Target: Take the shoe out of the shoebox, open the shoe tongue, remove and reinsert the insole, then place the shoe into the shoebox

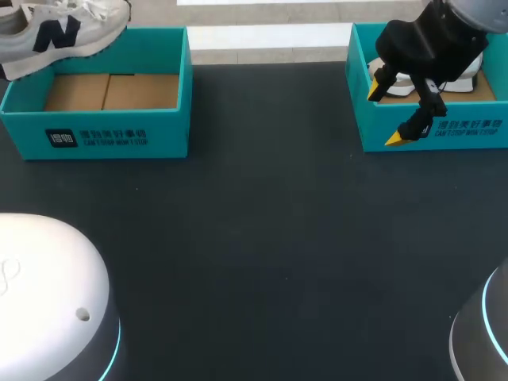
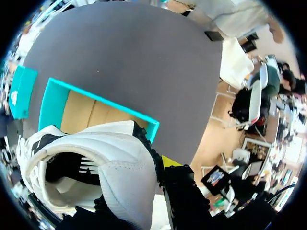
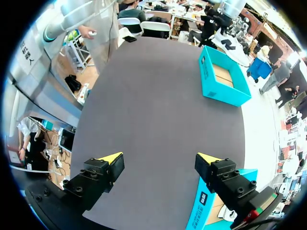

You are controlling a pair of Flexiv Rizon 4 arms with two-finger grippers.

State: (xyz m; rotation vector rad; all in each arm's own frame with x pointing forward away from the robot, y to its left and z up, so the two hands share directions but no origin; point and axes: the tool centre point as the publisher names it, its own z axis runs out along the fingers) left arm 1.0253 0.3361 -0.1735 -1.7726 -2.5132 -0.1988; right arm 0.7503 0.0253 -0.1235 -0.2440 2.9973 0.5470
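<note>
Jaws of left gripper (image 2: 165, 165) clamp the shoe (image 1: 55, 32) at the heel collar: one yellow tip shows outside the heel, the other is hidden, likely inside. Shoe hangs in the air over the far left corner of the left shoebox (image 1: 119, 135), whose cardboard floor is bare. Right gripper (image 1: 384, 113) hovers over the front wall of the right shoebox (image 1: 444, 131), fingers wide apart, holding nothing; a second shoe (image 1: 468, 79) lies in that box. Both boxes sit on the dark table (image 1: 270, 222), well apart.

Handling guess: shoe is light, upper soft and squashy, sole stiffer. Collar pinch lets it swing, so support the sole or midfoot. Tongue and insole are floppy; pinch their edges.
</note>
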